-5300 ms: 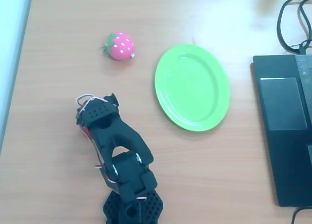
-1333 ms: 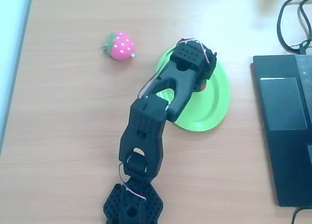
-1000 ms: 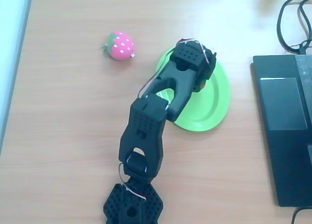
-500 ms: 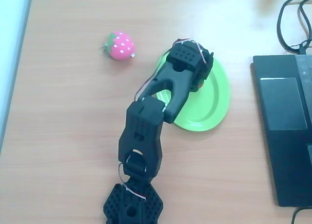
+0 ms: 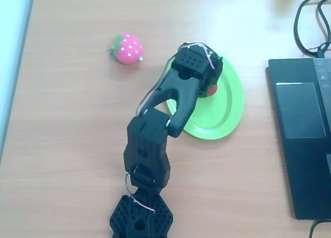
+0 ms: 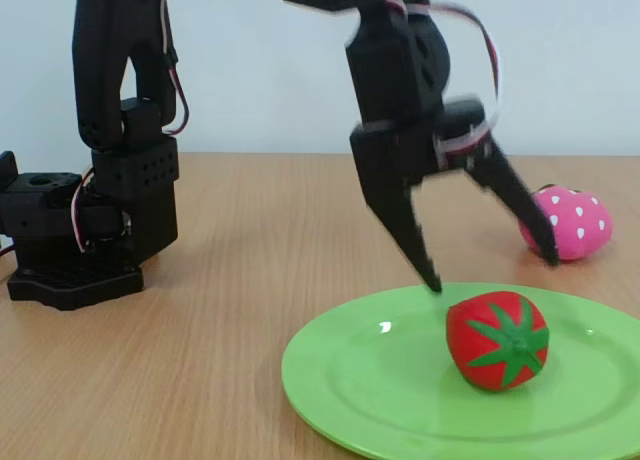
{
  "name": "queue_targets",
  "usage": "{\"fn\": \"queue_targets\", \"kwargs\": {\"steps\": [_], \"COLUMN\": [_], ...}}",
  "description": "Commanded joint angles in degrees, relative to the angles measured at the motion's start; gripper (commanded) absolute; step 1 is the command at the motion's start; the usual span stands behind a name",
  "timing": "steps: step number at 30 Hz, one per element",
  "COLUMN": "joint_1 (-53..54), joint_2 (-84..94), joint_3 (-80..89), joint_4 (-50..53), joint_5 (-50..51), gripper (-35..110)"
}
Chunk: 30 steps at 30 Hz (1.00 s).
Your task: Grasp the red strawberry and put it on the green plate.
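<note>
I see my hand [image 6: 490, 275] spread wide, fingers pointing down, hovering just above the red strawberry [image 6: 497, 340] lying on the green plate [image 6: 350, 380].

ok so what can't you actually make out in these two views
- Small solid-red toy strawberry: overhead view, mostly hidden under the black arm.
- Lime-green oval plastic plate: fixed view, near and right rim cut off by the picture's edges.
- Pink white-dotted strawberry: fixed view, partly behind one blurred jaw.

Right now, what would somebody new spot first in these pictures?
Probably the red strawberry lying on the green plate at the front of the fixed view. Just above it hangs the black gripper, open and not touching. A pink strawberry sits on the table behind.
</note>
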Motion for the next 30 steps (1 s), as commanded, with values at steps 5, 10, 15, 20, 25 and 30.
{"fn": "queue_targets", "kwargs": {"steps": [5,10,15,20,25,30], "joint_1": [-7.3,-15.1,-24.8,-30.8,-32.2,-31.9], "joint_2": [25.1,37.3,45.6,56.2,72.0,85.2], "joint_3": [9.9,17.5,23.0,32.8,50.4,65.9], "joint_4": [-0.4,-2.6,-7.6,-15.5,-24.4,-24.6], "joint_5": [-0.5,2.3,3.4,3.4,2.5,-3.3], "gripper": [23,2,-8,-8,-8,-8]}}
